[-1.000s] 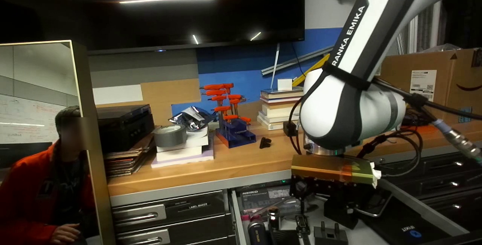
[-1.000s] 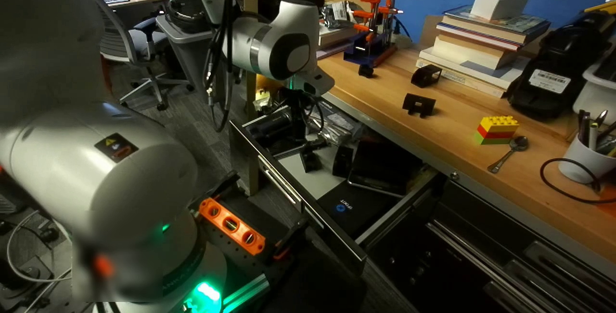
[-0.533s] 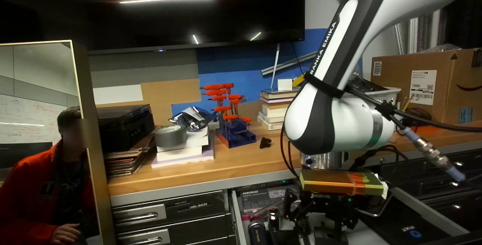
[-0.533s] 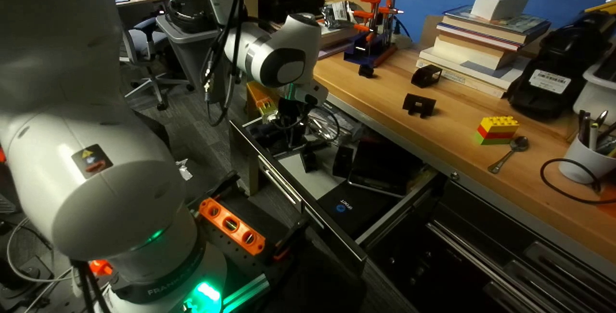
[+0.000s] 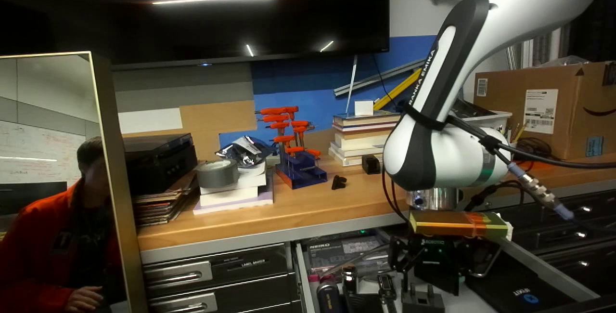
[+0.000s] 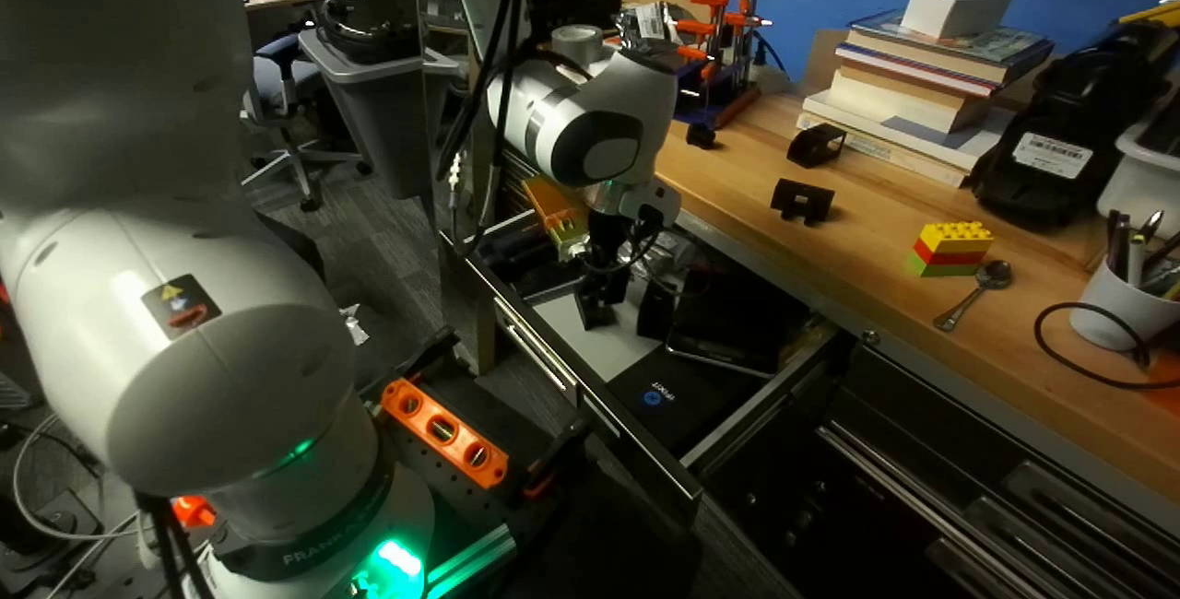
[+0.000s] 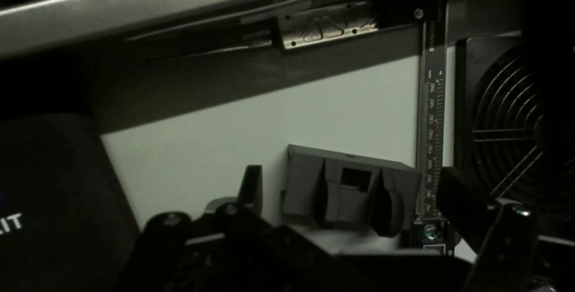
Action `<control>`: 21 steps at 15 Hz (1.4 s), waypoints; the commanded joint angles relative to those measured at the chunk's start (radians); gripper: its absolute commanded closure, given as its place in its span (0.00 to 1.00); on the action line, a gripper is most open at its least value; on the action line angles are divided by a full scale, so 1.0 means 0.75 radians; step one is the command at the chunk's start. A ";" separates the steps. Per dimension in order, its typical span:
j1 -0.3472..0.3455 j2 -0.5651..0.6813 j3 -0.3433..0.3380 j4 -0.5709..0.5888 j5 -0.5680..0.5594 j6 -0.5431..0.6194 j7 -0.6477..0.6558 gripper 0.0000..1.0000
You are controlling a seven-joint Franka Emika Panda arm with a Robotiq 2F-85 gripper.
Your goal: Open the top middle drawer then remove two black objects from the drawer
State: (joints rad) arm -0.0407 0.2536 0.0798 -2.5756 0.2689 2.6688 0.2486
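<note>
The top middle drawer stands pulled out, its silver handle bar along the front. Inside, on a white sheet, lies a slotted black object, also visible in both exterior views. A second black object stands close to it on the drawer floor; the wrist view does not show it clearly. My gripper is open above the slotted piece, one finger off to its left and the other off to its right. Nothing is gripped. How far the fingertips hang above the piece cannot be judged.
A caliper and a fan grille lie right of the slotted piece in the wrist view. A flat black case fills the drawer's near corner. On the bench sit several black pieces, toy bricks and a spoon.
My gripper has come from the drawer's side with the dark tools to above the slotted black object, moving down and slightly right in both exterior views. It stayed open; the drawer and its contents have not moved.
</note>
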 commanded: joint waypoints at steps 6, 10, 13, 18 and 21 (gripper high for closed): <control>0.080 0.000 -0.048 0.017 -0.001 0.014 0.133 0.00; 0.141 0.023 -0.101 0.019 -0.060 0.051 0.276 0.00; 0.161 0.036 -0.123 0.022 -0.069 0.059 0.322 0.00; 0.173 0.047 -0.135 0.021 -0.059 0.071 0.343 0.00; 0.177 0.051 -0.135 0.017 -0.056 0.093 0.348 0.34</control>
State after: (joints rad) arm 0.0705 0.2871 -0.0063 -2.5663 0.2371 2.7086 0.4821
